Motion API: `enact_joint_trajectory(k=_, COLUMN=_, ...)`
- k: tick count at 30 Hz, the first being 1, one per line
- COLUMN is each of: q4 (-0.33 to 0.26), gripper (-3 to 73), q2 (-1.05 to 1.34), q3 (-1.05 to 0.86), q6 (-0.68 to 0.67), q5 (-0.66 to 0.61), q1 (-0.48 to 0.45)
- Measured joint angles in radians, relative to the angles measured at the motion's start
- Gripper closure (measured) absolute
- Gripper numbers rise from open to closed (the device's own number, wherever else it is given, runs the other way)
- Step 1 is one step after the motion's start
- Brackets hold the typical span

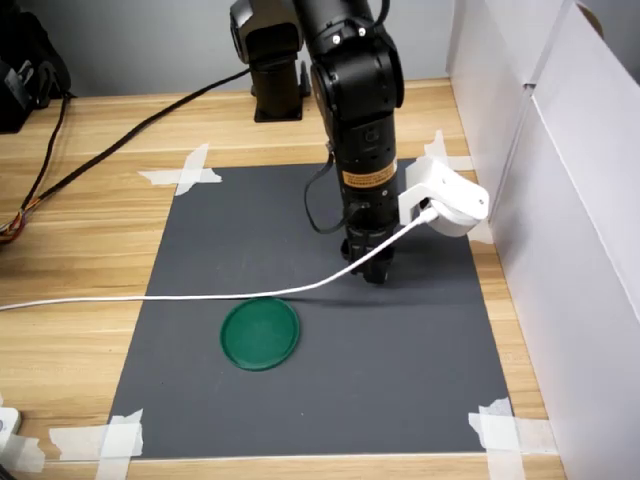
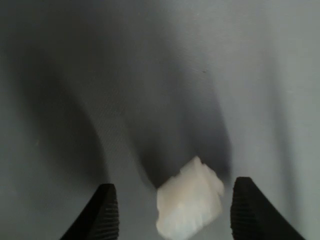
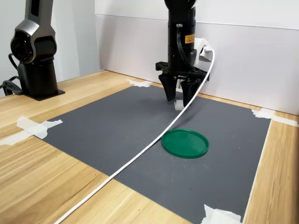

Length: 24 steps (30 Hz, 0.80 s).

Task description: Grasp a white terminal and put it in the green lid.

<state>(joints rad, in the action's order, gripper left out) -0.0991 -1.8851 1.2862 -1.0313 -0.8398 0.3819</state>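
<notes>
Gripper of yours stood open astride the tiny white plastic terminal, far from the flat round dark-green plastic lid.

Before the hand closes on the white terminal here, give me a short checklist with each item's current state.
1. Hand open, fingers apart: ok.
2. White terminal between the fingers in the wrist view: ok, though it sits closer to one finger than the other.
3. Terminal resting on the grey mat, hand lowered around it in the second exterior view: ok.
4. Fingers touching the terminal: not yet.
5. Green lid empty and unobstructed: ok.
6. White cable clear of the lid: not ok, it passes right along the lid's far edge in the first exterior view.
</notes>
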Motion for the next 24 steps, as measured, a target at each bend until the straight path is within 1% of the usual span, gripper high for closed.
enact_joint_trajectory(k=3, q4=0.003, gripper=14.1, q2=-0.010, q3=0.000, q6=0.004, q5=0.003, q1=0.000)
enact_joint_trajectory(k=6, q4=0.008, gripper=18.7, q2=-0.012, q3=0.000, q6=0.019, q5=0.010, q1=0.000)
enact_joint_trajectory(k=8, q4=0.009, gripper=24.6, q2=-0.012, q3=0.000, q6=0.030, q5=0.021, q1=0.000)
enact_joint_trajectory(k=13, q4=0.009, gripper=44.1, q2=-0.012, q3=0.000, q6=0.059, q5=0.039, q1=0.000)
enact_joint_trajectory(k=14, q4=0.009, gripper=45.5, q2=-0.012, q3=0.000, q6=0.061, q5=0.039, q1=0.000)
enact_joint_trajectory(k=17, q4=0.019, gripper=45.5, q2=-0.012, q3=0.000, q6=0.064, q5=0.038, q1=0.000)
enact_joint_trajectory(k=20, q4=0.051, gripper=45.5, q2=-0.010, q3=0.000, q6=0.085, q5=0.030, q1=-0.002)
enact_joint_trajectory(k=24, q4=0.062, gripper=45.5, q2=0.016, q3=0.014, q6=0.095, q5=0.015, q1=-0.048)
